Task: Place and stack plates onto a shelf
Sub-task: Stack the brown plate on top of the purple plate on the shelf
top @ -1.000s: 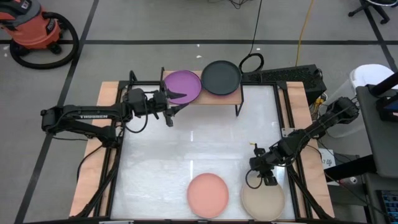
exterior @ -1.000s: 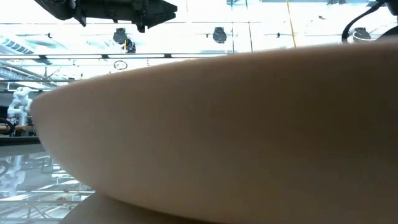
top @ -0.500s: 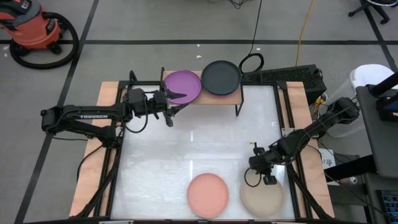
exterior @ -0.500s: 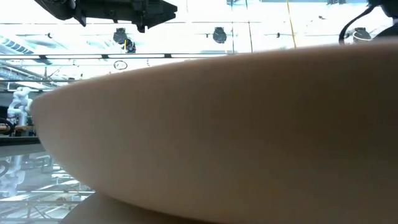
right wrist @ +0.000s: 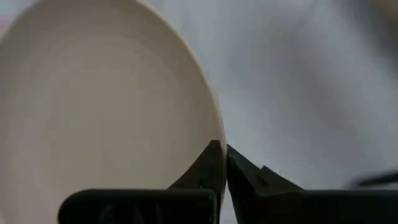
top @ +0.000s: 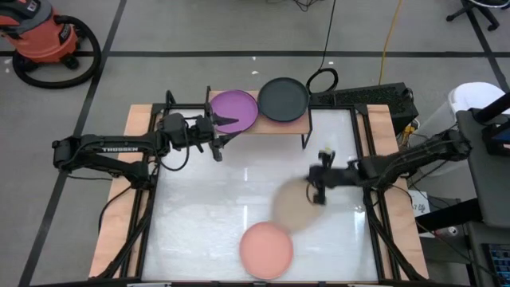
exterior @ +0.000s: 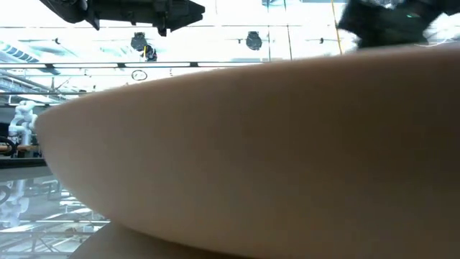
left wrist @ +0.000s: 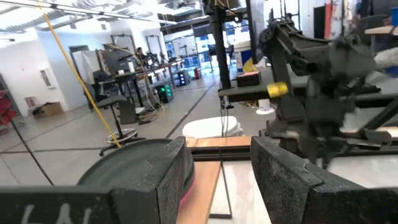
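Observation:
A purple plate (top: 233, 110) and a charcoal plate (top: 284, 99) lie side by side on the light-wood shelf (top: 307, 119) at the table's far edge. My left gripper (top: 222, 131) stands open at the purple plate's near-left rim, with one finger (top: 228, 122) above the plate. A salmon plate (top: 267, 249) lies flat near the front edge. My right gripper (top: 319, 190) is shut on a beige plate (top: 295, 204) over the middle right of the table; the plate is blurred by motion. My right gripper pinches the beige plate's rim (right wrist: 216, 138) between its two fingers, one fingertip (right wrist: 210, 163) on the inner side and one on the outer. The fingers come slanting down from the table's right, at the plate's right edge (top: 312, 194). The plate is lifted off the table.
The salmon plate's rim (exterior: 230, 151) fills most of the low view. The shelf's thin black legs (top: 304, 137) stand on the white table top. Wooden strips (top: 119, 223) run along the table's left and right sides. Bare table top (top: 207, 199) lies between the shelf and the front plates.
My right gripper has shut on the beige plate's rim near the front right corner. It has then risen and swung toward the far edge and leftward, carrying the plate off the table. The left arm has kept still.

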Controlling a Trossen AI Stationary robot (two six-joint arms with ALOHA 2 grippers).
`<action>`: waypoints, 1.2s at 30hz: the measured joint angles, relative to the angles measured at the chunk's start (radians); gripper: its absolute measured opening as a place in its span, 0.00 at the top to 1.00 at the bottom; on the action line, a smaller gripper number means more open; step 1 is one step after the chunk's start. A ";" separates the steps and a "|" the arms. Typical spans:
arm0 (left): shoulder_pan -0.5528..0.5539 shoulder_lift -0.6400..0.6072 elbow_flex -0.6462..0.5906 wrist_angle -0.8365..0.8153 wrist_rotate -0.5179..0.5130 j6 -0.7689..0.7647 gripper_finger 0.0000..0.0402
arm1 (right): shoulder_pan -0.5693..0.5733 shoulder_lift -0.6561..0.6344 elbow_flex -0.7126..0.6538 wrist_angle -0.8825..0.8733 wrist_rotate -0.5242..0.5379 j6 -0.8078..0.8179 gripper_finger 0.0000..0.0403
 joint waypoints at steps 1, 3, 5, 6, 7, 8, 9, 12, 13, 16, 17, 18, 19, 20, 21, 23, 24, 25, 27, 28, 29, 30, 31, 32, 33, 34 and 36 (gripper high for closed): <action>0.000 0.000 0.000 0.005 -0.005 -0.001 0.54 | -0.028 -0.009 0.012 0.059 0.055 -0.024 1.00; 0.000 -0.001 0.000 0.013 -0.007 0.000 0.54 | -0.083 -0.032 0.026 0.210 0.122 -0.109 1.00; 0.001 -0.009 0.000 0.009 -0.007 0.001 0.54 | -0.139 -0.043 0.027 0.385 0.124 -0.223 1.00; 0.002 -0.017 0.000 0.008 -0.007 0.001 0.54 | -0.169 -0.044 0.027 0.466 0.117 -0.273 1.00; 0.004 -0.030 0.000 0.007 -0.007 0.000 0.54 | -0.198 -0.043 0.027 0.538 0.110 -0.320 1.00; 0.006 -0.047 0.000 0.003 -0.007 -0.004 0.54 | -0.228 -0.039 0.027 0.603 0.088 -0.358 1.00; 0.009 -0.068 0.000 -0.002 -0.008 -0.007 0.54 | -0.259 -0.030 0.027 0.670 0.063 -0.383 1.00; 0.012 -0.124 -0.001 -0.024 -0.008 -0.015 0.54 | -0.359 0.005 0.028 0.805 -0.022 -0.407 1.00; 0.012 -0.142 -0.010 -0.024 -0.008 -0.015 0.54 | -0.395 0.024 0.028 0.845 -0.050 -0.406 1.00; 0.014 -0.194 -0.061 0.011 -0.032 0.003 0.54 | -0.500 0.091 0.050 0.892 -0.118 -0.367 1.00; 0.015 -0.213 -0.085 0.032 -0.059 0.004 0.54 | -0.528 0.119 0.066 0.906 -0.142 -0.350 1.00; 0.021 -0.234 -0.109 0.053 -0.089 0.004 0.54 | -0.558 0.151 0.086 0.921 -0.170 -0.333 1.00; 0.026 -0.251 -0.130 0.084 -0.114 0.004 0.54 | -0.586 0.180 0.111 0.929 -0.192 -0.319 1.00; 0.032 -0.268 -0.151 0.115 -0.133 0.004 0.54 | -0.610 0.211 0.136 0.925 -0.210 -0.308 1.00; 0.038 -0.284 -0.169 0.138 -0.147 0.002 0.54 | -0.631 0.247 0.169 0.921 -0.229 -0.299 1.00; 0.050 -0.308 -0.201 0.169 -0.160 -0.004 0.54 | -0.669 0.319 0.238 0.917 -0.259 -0.285 1.00; 0.055 -0.315 -0.212 0.183 -0.161 -0.005 0.54 | -0.685 0.356 0.273 0.912 -0.277 -0.279 1.00; 0.058 -0.321 -0.220 0.193 -0.162 -0.005 0.54 | -0.699 0.395 0.315 0.912 -0.295 -0.267 1.00; 0.063 -0.330 -0.222 0.193 -0.164 -0.005 0.54 | -0.725 0.467 0.398 0.915 -0.337 -0.240 1.00; 0.063 -0.330 -0.222 0.194 -0.164 -0.005 0.54 | -0.736 0.505 0.444 0.908 -0.360 -0.223 1.00; 0.063 -0.330 -0.222 0.194 -0.164 -0.005 0.54 | -0.746 0.538 0.487 0.901 -0.381 -0.206 1.00; 0.063 -0.330 -0.222 0.192 -0.164 -0.005 0.54 | -0.753 0.570 0.527 0.893 -0.386 -0.190 1.00; 0.063 -0.330 -0.222 0.190 -0.164 -0.005 0.54 | -0.760 0.599 0.566 0.873 -0.386 -0.177 1.00; 0.063 -0.330 -0.222 0.190 -0.162 -0.004 0.54 | -0.767 0.625 0.602 0.845 -0.386 -0.171 1.00; 0.063 -0.330 -0.222 0.189 -0.159 -0.004 0.54 | -0.772 0.649 0.635 0.817 -0.386 -0.169 1.00; 0.062 -0.330 -0.222 0.187 -0.157 -0.004 0.54 | -0.778 0.670 0.665 0.776 -0.386 -0.167 1.00; 0.062 -0.329 -0.222 0.179 -0.157 -0.004 0.54 | -0.784 0.704 0.705 0.699 -0.386 -0.160 1.00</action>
